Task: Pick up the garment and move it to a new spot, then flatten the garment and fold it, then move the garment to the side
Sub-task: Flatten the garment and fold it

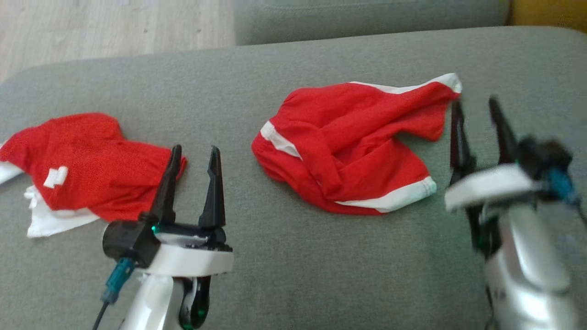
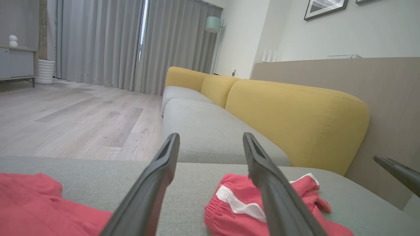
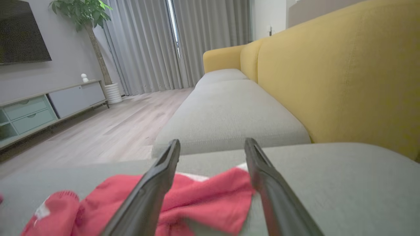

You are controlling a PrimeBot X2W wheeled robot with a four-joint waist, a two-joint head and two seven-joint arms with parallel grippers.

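Your right gripper (image 1: 474,101) hangs open just beside the crumpled red garment (image 1: 348,146) mid-cushion (image 1: 293,284). Your left gripper (image 1: 196,149), also open, sits near a second red piece (image 1: 87,169). Flattening looks next: pinch opposite edges and spread.

A grey sofa seat (image 1: 293,275) bears crumpled red shorts (image 1: 348,146) and a red-and-white shirt (image 1: 78,169).

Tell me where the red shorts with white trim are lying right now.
In the head view, the red shorts lie crumpled on the grey cushion, right of centre, their far corner just left of the right gripper.
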